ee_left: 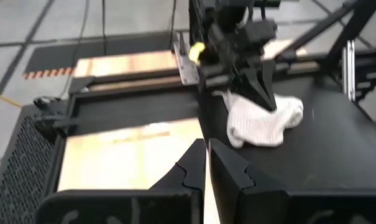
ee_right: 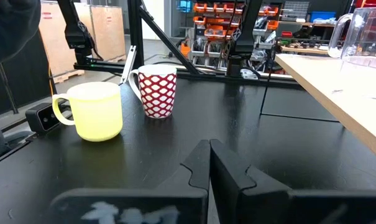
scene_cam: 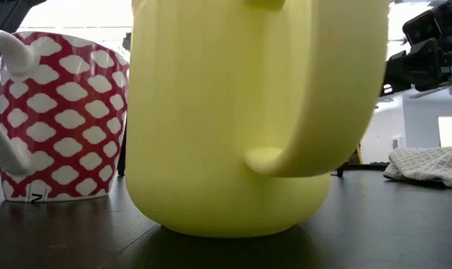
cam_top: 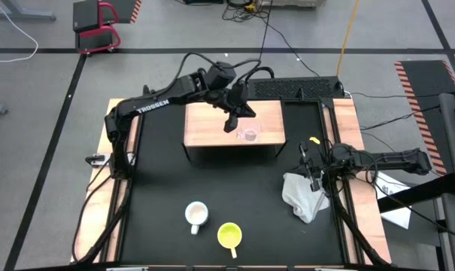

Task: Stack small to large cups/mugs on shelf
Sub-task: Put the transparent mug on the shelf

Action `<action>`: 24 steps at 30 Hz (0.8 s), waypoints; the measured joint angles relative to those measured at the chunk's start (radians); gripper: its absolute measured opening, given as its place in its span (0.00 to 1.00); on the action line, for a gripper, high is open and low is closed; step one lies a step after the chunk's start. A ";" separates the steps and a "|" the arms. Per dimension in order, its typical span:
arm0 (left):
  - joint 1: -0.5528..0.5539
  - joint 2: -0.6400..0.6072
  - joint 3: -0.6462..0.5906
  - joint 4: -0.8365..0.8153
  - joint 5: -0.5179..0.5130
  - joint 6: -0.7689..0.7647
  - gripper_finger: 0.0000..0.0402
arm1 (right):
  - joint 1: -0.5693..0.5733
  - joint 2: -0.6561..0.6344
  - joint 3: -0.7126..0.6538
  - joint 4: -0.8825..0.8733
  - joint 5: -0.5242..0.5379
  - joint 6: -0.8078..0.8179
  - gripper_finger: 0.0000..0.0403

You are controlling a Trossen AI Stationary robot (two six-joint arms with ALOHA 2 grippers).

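Already the clear glass cup (cam_top: 250,134) stands on the shelf (cam_top: 204,128) — the left end effector (cam_top: 229,125), fingers nearly shut and empty, hangs beside it; a careless swing could topple it.

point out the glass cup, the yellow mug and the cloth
glass cup (cam_top: 249,135), high view, its rim on the shelf top
yellow mug (ee_right: 100,111), right wrist view, its side wall
white cloth (ee_left: 260,122), left wrist view, its middle folds

**Count of items on and around the table**

Three cups: one clear glass cup (cam_top: 250,134), one yellow mug (cam_top: 229,235), one red-and-white patterned mug (cam_top: 196,215). One wooden shelf (cam_top: 212,128). One white cloth (cam_top: 304,196). Two robot arms.
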 joint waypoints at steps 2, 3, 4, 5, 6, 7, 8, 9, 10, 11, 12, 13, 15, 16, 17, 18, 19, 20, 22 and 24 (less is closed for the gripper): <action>-0.006 0.000 0.000 -0.031 -0.008 0.020 0.05 | 0.000 0.000 0.000 0.000 0.000 0.000 0.00; -0.011 0.000 0.000 -0.044 -0.014 0.030 0.05 | 0.000 0.000 0.000 -0.001 0.000 0.000 0.00; -0.017 0.000 0.000 -0.054 -0.020 0.042 0.05 | 0.000 0.000 0.000 -0.003 0.000 0.000 0.00; -0.024 0.000 0.000 -0.059 -0.026 0.054 0.05 | 0.000 0.000 0.000 -0.007 0.000 0.000 0.00; -0.031 0.000 0.000 -0.063 -0.026 0.062 0.05 | 0.000 0.000 0.000 -0.011 0.000 0.000 0.00; -0.039 0.000 0.000 -0.065 -0.026 0.069 0.05 | 0.000 0.000 0.000 -0.014 0.000 0.000 0.00; -0.047 0.000 0.000 -0.067 -0.027 0.081 0.05 | 0.000 0.000 0.000 -0.017 0.000 0.000 0.00; -0.055 0.000 0.000 -0.072 -0.032 0.100 0.05 | 0.000 0.000 0.000 -0.018 0.000 0.000 0.00; -0.063 0.000 0.000 -0.078 -0.044 0.120 0.05 | 0.000 0.000 0.000 -0.018 0.000 0.000 0.00; -0.070 0.000 0.000 -0.080 -0.058 0.137 0.05 | 0.000 0.000 0.000 -0.018 0.000 0.000 0.00; -0.076 0.000 0.000 -0.081 -0.065 0.147 0.05 | 0.000 0.000 0.000 -0.018 0.000 0.000 0.00; -0.080 0.000 0.000 -0.082 -0.067 0.152 0.05 | 0.000 0.000 0.000 -0.018 0.000 0.000 0.00; -0.082 0.000 0.000 -0.082 -0.070 0.152 0.04 | 0.000 0.000 0.000 -0.018 0.000 0.000 0.00; -0.082 0.000 0.000 -0.083 -0.073 0.151 0.02 | 0.000 0.000 0.000 -0.019 0.000 0.000 0.00; -0.080 0.000 0.000 -0.086 -0.079 0.149 0.01 | 0.000 0.000 0.000 -0.020 0.000 0.000 0.00; -0.079 0.000 0.000 -0.091 -0.083 0.143 0.01 | 0.000 0.000 0.000 -0.023 0.000 0.000 0.00; -0.079 0.000 0.000 -0.098 -0.086 0.143 0.01 | 0.000 0.000 0.000 -0.024 0.000 0.000 0.00; -0.078 0.000 0.000 -0.103 -0.087 0.143 0.01 | 0.000 0.000 0.000 -0.024 0.000 0.000 0.00; -0.079 0.000 0.000 -0.108 -0.088 0.143 0.02 | 0.000 0.000 0.000 -0.024 0.000 0.000 0.00; -0.079 0.000 0.000 -0.112 -0.088 0.143 0.01 | 0.000 0.000 0.000 -0.024 0.000 0.000 0.00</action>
